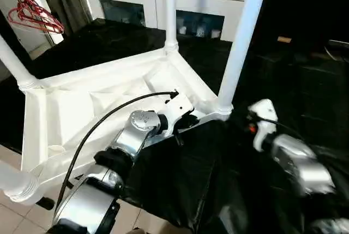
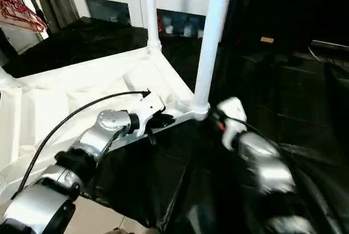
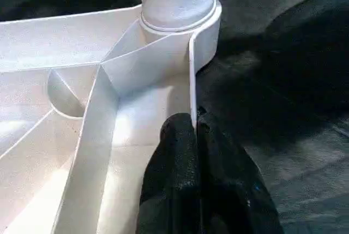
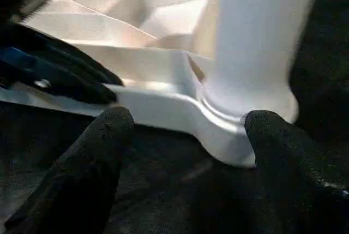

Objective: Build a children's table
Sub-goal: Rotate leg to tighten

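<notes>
Four white legs point(image 1: 241, 37) up — tabletop point(image 1: 71, 108) inverted, ribbed

Head pair looks down over forearms, wrist views sit close; all share the near leg point(image 1: 238, 48) socket point(image 4: 229, 136)

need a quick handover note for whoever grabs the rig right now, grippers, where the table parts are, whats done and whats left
Left gripper: shut, pinching the thin side wall of the tabletop close to the near corner socket.
Right gripper: open, holding nothing, its fingers apart just in front of that socket at the foot of the near leg.
Tabletop lies underside up on the black sheet. Four legs stand in corner sockets: the near leg, the far leg, and two more at the left and lower left.
Done: all four legs are in.
Left: whether each is fully seated cannot be told; check, then turn the table upright.
</notes>
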You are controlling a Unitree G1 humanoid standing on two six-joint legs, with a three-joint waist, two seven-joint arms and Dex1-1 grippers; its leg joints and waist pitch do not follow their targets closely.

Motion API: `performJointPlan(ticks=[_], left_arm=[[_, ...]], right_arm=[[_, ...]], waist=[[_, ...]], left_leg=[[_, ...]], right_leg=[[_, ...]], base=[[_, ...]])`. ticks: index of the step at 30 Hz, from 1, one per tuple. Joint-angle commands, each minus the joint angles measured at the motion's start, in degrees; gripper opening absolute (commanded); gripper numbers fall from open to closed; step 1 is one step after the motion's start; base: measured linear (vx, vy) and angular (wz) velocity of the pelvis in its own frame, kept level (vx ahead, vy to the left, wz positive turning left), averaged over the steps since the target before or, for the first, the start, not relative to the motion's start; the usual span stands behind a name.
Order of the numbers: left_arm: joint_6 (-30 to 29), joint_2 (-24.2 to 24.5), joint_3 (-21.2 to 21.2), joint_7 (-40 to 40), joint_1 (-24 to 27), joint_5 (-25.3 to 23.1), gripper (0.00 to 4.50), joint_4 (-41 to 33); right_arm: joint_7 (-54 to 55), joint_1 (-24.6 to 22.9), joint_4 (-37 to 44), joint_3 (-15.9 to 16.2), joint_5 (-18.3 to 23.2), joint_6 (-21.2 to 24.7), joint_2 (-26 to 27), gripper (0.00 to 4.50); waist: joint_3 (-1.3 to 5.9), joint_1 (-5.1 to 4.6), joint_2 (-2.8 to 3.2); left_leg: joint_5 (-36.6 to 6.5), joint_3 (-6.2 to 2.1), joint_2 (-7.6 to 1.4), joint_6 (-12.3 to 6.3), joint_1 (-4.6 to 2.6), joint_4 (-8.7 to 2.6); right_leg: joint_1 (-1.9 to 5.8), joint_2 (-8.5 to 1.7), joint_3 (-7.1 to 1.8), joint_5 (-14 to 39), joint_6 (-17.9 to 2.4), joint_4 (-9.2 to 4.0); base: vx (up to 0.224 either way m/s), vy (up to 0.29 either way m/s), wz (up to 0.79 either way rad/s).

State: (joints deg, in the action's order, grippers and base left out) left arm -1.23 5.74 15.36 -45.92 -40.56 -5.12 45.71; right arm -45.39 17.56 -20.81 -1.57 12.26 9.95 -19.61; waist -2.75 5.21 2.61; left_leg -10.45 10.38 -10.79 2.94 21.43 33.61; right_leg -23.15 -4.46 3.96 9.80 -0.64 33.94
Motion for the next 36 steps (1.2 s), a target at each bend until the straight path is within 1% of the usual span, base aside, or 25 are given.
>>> performJointPlan(ticks=[1, 3, 8, 9, 10, 11, 12, 13, 14, 15, 16, 18, 19, 20, 22, 26, 27, 28, 29, 31, 32, 33, 34, 35, 36], left_arm=[[0.32, -0.85, -0.93, -2.06, 0.63, 2.90, 0.55, -4.22], [-0.89, -0.64, -1.22, -2.87, 0.88, 3.47, 0.64, -5.36], [-7.38, 3.22, -1.88, -6.70, 3.37, 5.70, 0.97, -13.54], [-12.40, 6.95, -2.17, -9.61, 5.67, 6.75, 0.99, -19.39], [-14.76, 8.83, -2.30, -11.02, 6.81, 7.20, 1.08, -22.16], [-16.94, 10.58, -2.48, -12.16, 7.96, 7.65, 1.22, -24.81], [-18.95, 12.30, -2.65, -13.23, 9.11, 8.19, 1.34, -27.41], [-21.04, 14.24, -2.86, -14.50, 10.36, 8.88, 1.40, -30.17], [-24.28, 16.90, -3.44, -15.85, 12.33, 10.11, 1.42, -34.45], [-27.27, 19.26, -4.23, -16.93, 14.26, 11.63, 1.42, -38.37], [-28.81, 20.24, -4.60, -17.31, 15.21, 12.39, 1.48, -40.38], [-31.25, 22.22, -5.22, -18.06, 17.14, 13.53, 1.75, -43.86], [-35.13, 24.96, -5.95, -18.74, 19.94, 15.53, 1.75, -49.19], [-36.51, 25.88, -6.28, -18.90, 20.98, 16.25, 1.80, -51.11], [-40.55, 27.61, -7.32, -18.80, 23.38, 18.08, 2.08, -56.08], [-44.71, 28.78, -8.76, -16.66, 25.82, 17.40, 2.31, -60.67], [-45.72, 29.30, -9.16, -15.76, 26.67, 16.74, 2.41, -61.67], [-46.51, 29.75, -9.34, -15.18, 27.18, 16.71, 2.53, -62.43], [-47.54, 30.89, -9.66, -14.38, 28.43, 16.43, 2.63, -63.76], [-47.95, 31.53, -9.78, -14.08, 29.07, 16.40, 2.78, -64.40], [-48.05, 31.69, -9.79, -14.01, 29.21, 16.39, 2.85, -64.52], [-48.79, 32.93, -9.90, -13.46, 30.24, 16.35, 2.96, -65.45], [-50.85, 34.73, -10.60, -12.65, 31.96, 16.82, 3.07, -67.46], [-50.85, 34.73, -10.60, -12.65, 31.96, 16.82, 3.07, -67.46], [-51.83, 35.33, -11.10, -12.49, 32.70, 17.05, 3.23, -68.38]], right_arm=[[-1.56, -0.53, 2.82, 1.28, 1.83, 1.05, 0.02, 3.77], [-1.39, -0.61, 3.59, 1.35, 2.26, 1.41, 0.46, 3.77], [0.21, 0.54, 3.56, 1.14, 2.61, 2.26, 2.51, 3.77], [-0.11, 1.05, 3.28, 1.39, 2.84, 2.53, 3.30, 3.77], [-0.29, 1.30, 3.11, 1.54, 2.92, 2.64, 3.68, 3.77], [-0.45, 1.49, 2.97, 1.65, 3.05, 2.73, 4.02, 3.77], [-0.34, 1.73, 2.75, 1.81, 3.10, 2.75, 4.26, 3.77], [-0.04, 2.17, 2.16, 1.91, 3.02, 2.51, 4.60, 3.77], [0.44, 2.78, 1.44, 1.89, 3.05, 2.32, 5.23, 3.77], [1.06, 3.47, 0.59, 1.72, 3.10, 2.04, 5.99, 3.77], [1.38, 3.70, 0.33, 1.62, 3.11, 1.96, 6.35, 3.77], [1.97, 4.36, -0.18, 1.37, 3.47, 2.07, 7.33, 3.77], [2.52, 5.22, -0.62, 1.32, 4.01, 2.55, 8.90, 3.77], [2.62, 5.53, -0.75, 1.47, 4.18, 2.73, 9.57, 3.77], [2.60, 6.11, -0.92, 2.66, 3.87, 2.70, 11.24, 3.77], [6.93, 8.91, -4.58, 4.12, 1.75, 1.74, 15.19, 3.77], [10.83, 10.62, -7.39, 3.76, 0.53, 1.03, 16.85, 3.77], [13.08, 11.59, -9.05, 3.39, -0.09, 0.76, 17.66, 3.77], [17.08, 13.55, -12.44, 2.15, -0.46, 0.29, 19.36, 3.77], [18.65, 14.42, -13.95, 1.41, -0.32, 0.13, 20.11, 3.77], [18.99, 14.61, -14.28, 1.19, -0.22, 0.04, 20.23, 3.77], [21.53, 16.04, -16.67, -0.47, 0.50, -0.56, 21.15, 3.77], [26.69, 18.78, -21.29, -3.59, 1.75, -3.23, 22.46, 3.77], [26.69, 18.78, -21.29, -3.59, 1.75, -3.23, 22.46, 3.77], [30.95, 20.48, -24.14, -5.01, 1.69, -5.19, 22.66, 3.77]], waist=[[3.58, 0.24, -1.34], [3.61, 0.33, -1.18], [3.57, 0.04, -1.10], [3.57, -0.02, -1.41], [3.48, -0.37, -1.15], [3.38, -0.45, -1.25], [3.54, -0.32, -1.19], [3.39, -0.38, -0.83], [3.43, -0.20, -0.71], [3.54, -0.22, -0.58], [3.31, -0.29, -0.50], [3.33, -0.08, -0.32], [3.31, -0.17, -0.31], [3.23, -0.24, -0.25], [3.10, -0.26, -0.16], [2.94, -0.42, 0.17], [2.98, -0.49, 0.19], [2.80, -0.87, 0.03], [2.92, -0.87, 0.22], [2.92, -1.17, 0.19], [3.06, -1.21, 0.35], [3.18, -1.09, 0.62], [3.35, -1.08, 0.60], [3.31, -1.23, 0.62], [3.34, -1.20, 0.61]], left_leg=[[-10.96, -0.74, -2.35, -5.47, -0.43, -3.63], [-10.89, -0.80, -2.45, -5.03, -0.42, -3.69], [-10.61, -0.92, -2.62, -4.09, -0.32, -3.96], [-10.65, -0.88, -2.65, -3.93, -0.40, -4.00], [-9.77, -1.03, -2.55, -4.02, 0.06, -4.17], [-10.62, -0.76, -2.40, -3.78, -0.34, -4.03], [-10.52, -0.77, -2.53, -3.39, -0.69, -3.93], [-10.15, -0.73, -2.48, -3.35, -0.58, -4.07], [-10.39, -0.80, -2.72, -2.82, -0.87, -4.19], [-10.35, -0.95, -2.86, -2.39, -0.79, -4.30], [-11.31, -0.68, -2.63, -2.03, -1.09, -4.37], [-12.03, -0.71, -2.78, -1.34, -1.31, -4.42], [-12.77, -0.77, -2.78, -0.81, -1.21, -4.57], [-13.06, -0.82, -2.70, -0.64, -1.04, -4.69], [-13.92, -0.71, -2.60, -0.28, -1.19, -4.74], [-15.38, -0.86, -2.30, 0.99, -1.08, -4.93], [-15.59, -0.93, -2.36, 1.34, -1.14, -4.92], [-16.08, -1.05, -2.21, 1.89, -0.87, -5.09], [-16.64, -1.03, -2.19, 2.25, -1.23, -5.03], [-16.78, -0.96, -2.02, 2.32, -1.34, -4.97], [-16.09, -0.90, -2.06, 2.19, -1.47, -4.87], [-15.77, -0.98, -2.05, 2.22, -1.38, -4.83], [-14.42, -0.95, -2.12, 2.40, -1.37, -4.80], [-14.07, -0.98, -2.05, 2.46, -1.21, -4.84], [-14.08, -0.91, -1.93, 2.37, -1.24, -4.82]], right_leg=[[3.27, -4.27, -2.35, 13.21, -12.78, -4.28], [3.17, -4.33, -2.39, 14.70, -12.28, -4.38], [3.03, -4.29, -2.41, 12.69, -13.17, -3.86], [3.05, -4.30, -2.42, 12.63, -13.23, -3.73], [3.26, -4.32, -2.40, 12.81, -12.92, -3.54], [2.80, -4.08, -2.41, 14.81, -12.24, -4.03], [2.78, -4.28, -2.55, 14.58, -12.32, -3.77], [2.59, -3.97, -2.57, 14.48, -12.41, -3.86], [2.48, -4.02, -2.62, 14.17, -12.59, -3.70], [2.60, -4.15, -2.62, 13.64, -12.92, -3.32], [2.12, -3.53, -2.57, 13.60, -13.02, -3.60], [2.06, -3.69, -2.69, 13.21, -13.43, -3.36], [2.14, -3.66, -2.67, 13.20, -13.54, -3.17], [2.19, -3.65, -2.71, 13.23, -13.34, -3.14], [2.03, -3.54, -2.77, 14.27, -12.90, -3.32], [2.07, -3.53, -2.81, 16.78, -11.69, -3.61], [2.03, -3.63, -2.81, 17.02, -11.67, -3.60], [2.13, -3.65, -2.78, 18.23, -11.44, -3.64], [1.90, -3.70, -2.83, 19.12, -11.01, -3.74], [1.91, -3.47, -2.85, 18.86, -10.71, -3.85], [1.84, -3.40, -2.94, 17.19, -10.95, -3.68], [1.88, -3.47, -2.92, 16.23, -11.28, -3.43], [1.98, -3.34, -2.82, 13.18, -11.76, -3.04], [2.03, -3.33, -2.82, 12.55, -12.07, -2.93], [2.12, -3.15, -2.68, 12.17, -12.14, -2.93]], base=[[0.000, 0.000, 0.00], [0.000, 0.000, 0.00], [0.000, 0.000, 0.00], [0.000, 0.000, 0.00], [0.000, 0.000, 0.00], [0.000, 0.000, 0.00], [0.000, 0.000, 0.00], [0.000, 0.000, 0.00], [0.000, 0.000, 0.00], [0.000, 0.000, 0.00], [0.000, 0.000, 0.00], [0.000, 0.000, 0.00], [0.000, 0.000, 0.00], [0.000, 0.000, 0.00], [0.000, 0.000, 0.00], [0.000, 0.000, 0.00], [0.000, 0.000, 0.00], [0.000, 0.000, 0.00], [0.000, 0.000, 0.00], [0.000, 0.000, 0.00], [0.000, 0.000, 0.00], [0.000, 0.000, 0.00], [0.000, 0.000, 0.00], [0.000, 0.000, 0.00], [0.000, 0.000, 0.00]])
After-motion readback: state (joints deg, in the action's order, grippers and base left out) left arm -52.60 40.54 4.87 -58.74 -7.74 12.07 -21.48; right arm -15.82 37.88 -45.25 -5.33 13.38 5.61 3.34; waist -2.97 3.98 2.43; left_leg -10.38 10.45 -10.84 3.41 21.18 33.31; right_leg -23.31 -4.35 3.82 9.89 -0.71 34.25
